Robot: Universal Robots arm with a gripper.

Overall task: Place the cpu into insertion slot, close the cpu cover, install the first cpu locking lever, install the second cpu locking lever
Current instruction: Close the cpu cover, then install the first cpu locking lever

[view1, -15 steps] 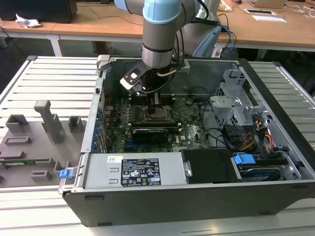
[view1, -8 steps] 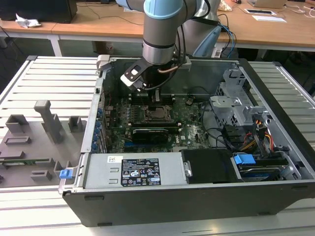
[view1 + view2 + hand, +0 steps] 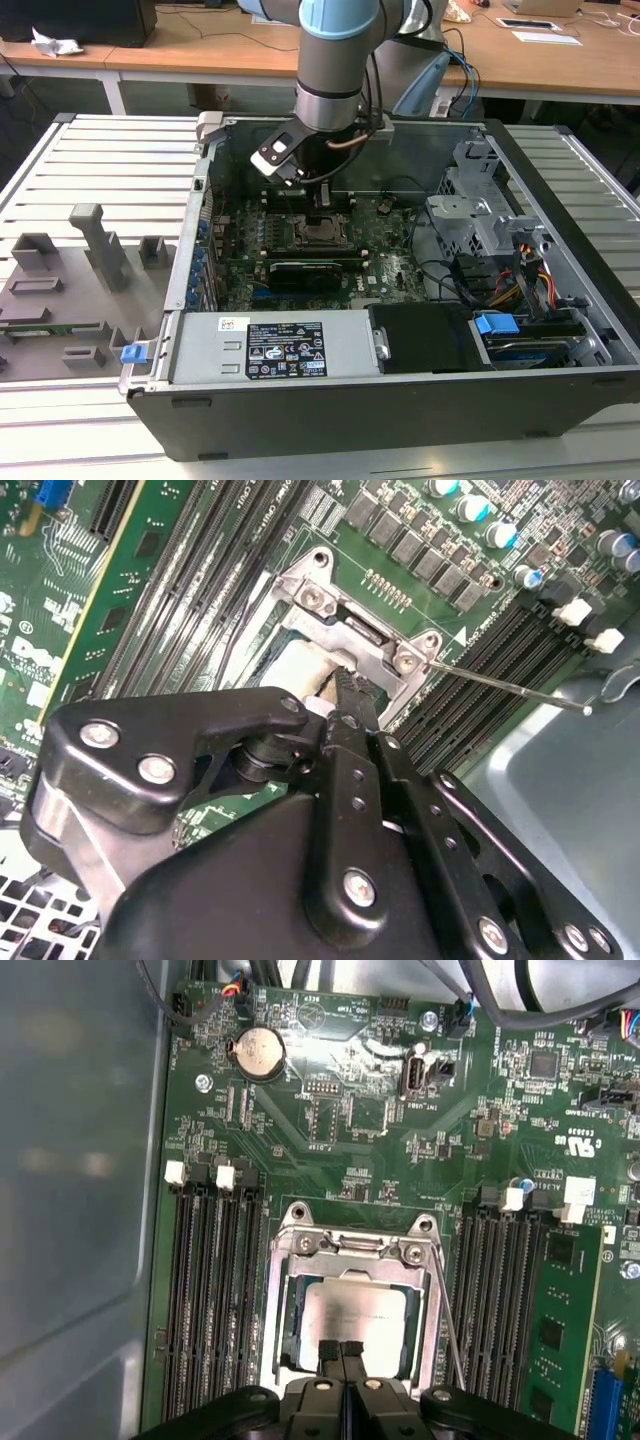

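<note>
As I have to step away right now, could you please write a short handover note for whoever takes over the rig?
Gripper: fingers shut, holding nothing, tips right above the cpu; contact unclear.
Cpu: seated in the insertion slot, face showing through the window of the cpu cover.
Done: cpu placed; cover appears lowered over it.
Left: one locking lever sticks out free, unlatched; the other lever I cannot make out.

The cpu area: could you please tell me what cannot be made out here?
- First wrist view: the claw hides one edge of the cpu.
- Second wrist view: the claw's body covers most of the cpu cover.
- Exterior view: the insertion slot is too small to show any detail.
</note>
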